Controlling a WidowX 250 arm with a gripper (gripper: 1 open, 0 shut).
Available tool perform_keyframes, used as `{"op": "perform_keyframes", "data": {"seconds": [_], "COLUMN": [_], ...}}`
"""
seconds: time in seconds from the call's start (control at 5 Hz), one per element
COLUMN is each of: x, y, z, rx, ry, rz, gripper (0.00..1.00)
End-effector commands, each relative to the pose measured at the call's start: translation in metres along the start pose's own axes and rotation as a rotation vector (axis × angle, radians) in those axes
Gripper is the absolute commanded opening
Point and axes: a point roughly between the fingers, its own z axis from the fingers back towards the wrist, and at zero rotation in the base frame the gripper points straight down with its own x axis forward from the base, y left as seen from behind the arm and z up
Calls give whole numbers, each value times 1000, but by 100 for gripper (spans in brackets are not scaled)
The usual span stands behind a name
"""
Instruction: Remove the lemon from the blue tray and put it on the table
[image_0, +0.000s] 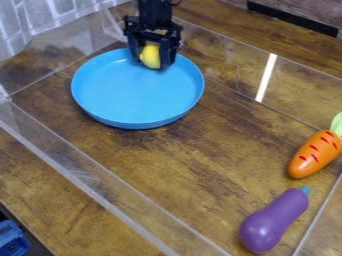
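The yellow lemon (152, 56) sits at the far rim of the blue tray (123, 100), between the two black fingers of my gripper (152, 58). The gripper points straight down and its fingers press against both sides of the lemon, so it is shut on it. I cannot tell whether the lemon still touches the tray. The rest of the tray holds nothing. The tray rests on the dark wood-grain table (201, 150), toward its far left.
An orange carrot toy (315, 152) lies at the right edge, with a bit of something green (337, 122) just behind it. A purple eggplant toy (274, 220) lies at the near right. Clear acrylic walls (80, 175) border the table.
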Motion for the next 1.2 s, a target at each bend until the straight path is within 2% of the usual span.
{"op": "perform_keyframes", "data": {"seconds": [0.0, 0.2, 0.6, 0.8, 1.0], "x": [8, 7, 0, 2, -3], "y": [-6, -7, 3, 0, -4], "z": [24, 17, 8, 8, 16], "rx": [12, 9, 13, 12, 7], "ry": [-69, -66, -70, -72, -72], "rz": [-35, -53, -12, 2, -2], "gripper": [0, 0, 0, 0, 0]}}
